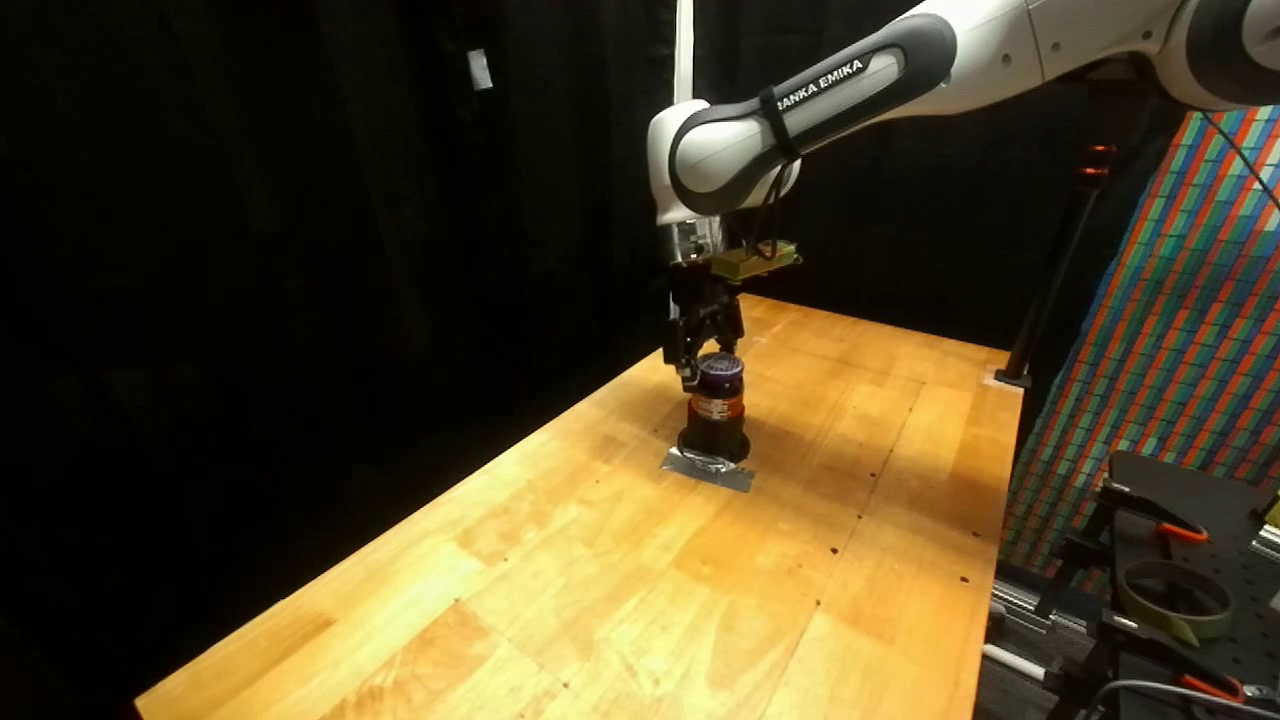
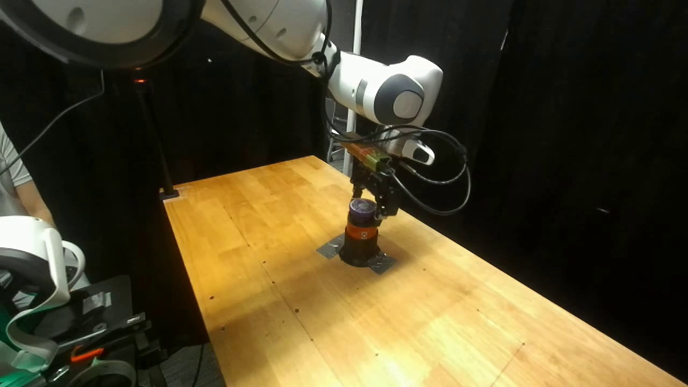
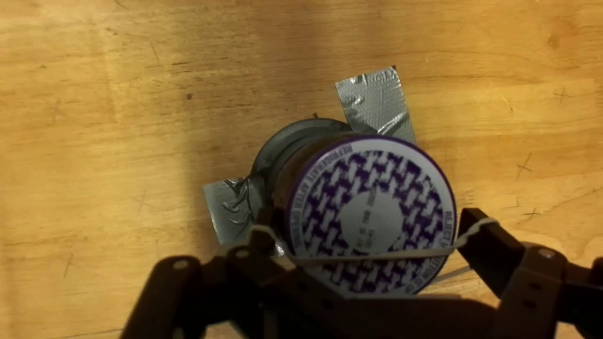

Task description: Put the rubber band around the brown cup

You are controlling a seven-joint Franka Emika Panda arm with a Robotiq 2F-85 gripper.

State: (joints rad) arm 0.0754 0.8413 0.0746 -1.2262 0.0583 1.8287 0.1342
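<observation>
The gripper (image 3: 370, 225) is spread pretty wide, with the rubber band (image 3: 377, 257) strung from fingertip to fingertip. The brown cup (image 2: 363, 230) stands upright on the table (image 2: 258, 199), its purple-and-white lid (image 3: 372, 207) between the fingers (can't tell if they're touching it).

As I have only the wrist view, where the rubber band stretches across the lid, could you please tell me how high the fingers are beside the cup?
Observer: In both exterior views, the tips of the fingers look roughly level with the lid.
Operator: Thank you; would you say that the cup is standing straight?
Observer: Yes, the cup looks upright in both exterior views.
Operator: That helps; may I ask whether anybody is in sight?
Observer: Yes, part of a person shows at the edge of an exterior view.
</observation>
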